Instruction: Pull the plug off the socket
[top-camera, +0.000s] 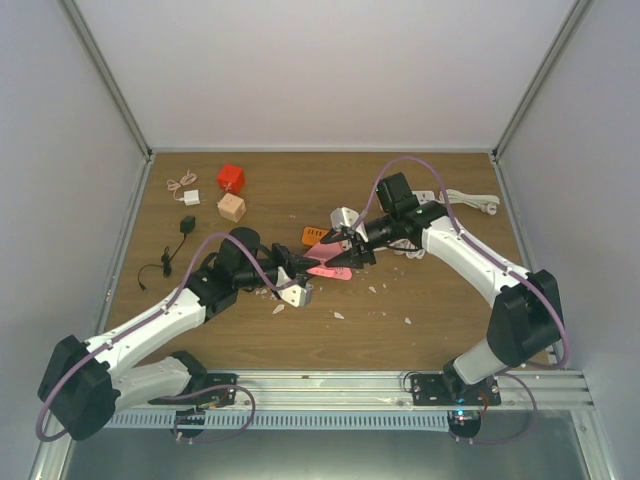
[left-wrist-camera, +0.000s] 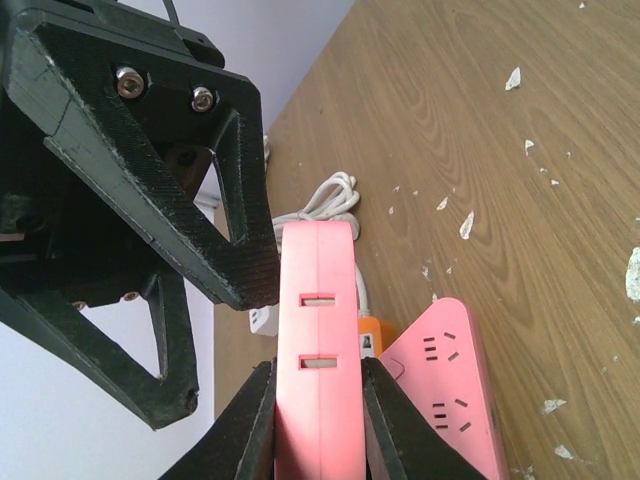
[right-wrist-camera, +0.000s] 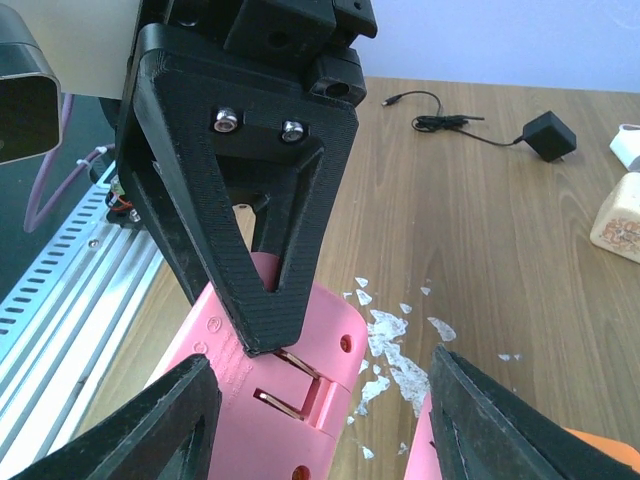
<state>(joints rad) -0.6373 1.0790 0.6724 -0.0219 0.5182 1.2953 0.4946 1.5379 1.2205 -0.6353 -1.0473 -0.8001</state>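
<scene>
- Left claw is clamped on the pink plug, held edge-on over the counter.
- The plug's recessed slots show (seen from the right wrist).
- Pink socket strip sits just beside the plug.
- Right claw has its jaws apart and grips nothing.

Table: wood-grain surface, smooth, low sheen, grain lines visible

Pink socket body: moulded plastic, smooth, satin with soft highlights

Pink power strip: the same smooth plastic


Fingers: black plastic, matt, with fine layered ridges giving a rough, grainy face

Screws: bright metal, glossy heads

Flakes on the table: white, thin, matt

Arm shells: white plastic, smooth, glossy

Rail: bare metal, ribbed, dull silver finish
</scene>
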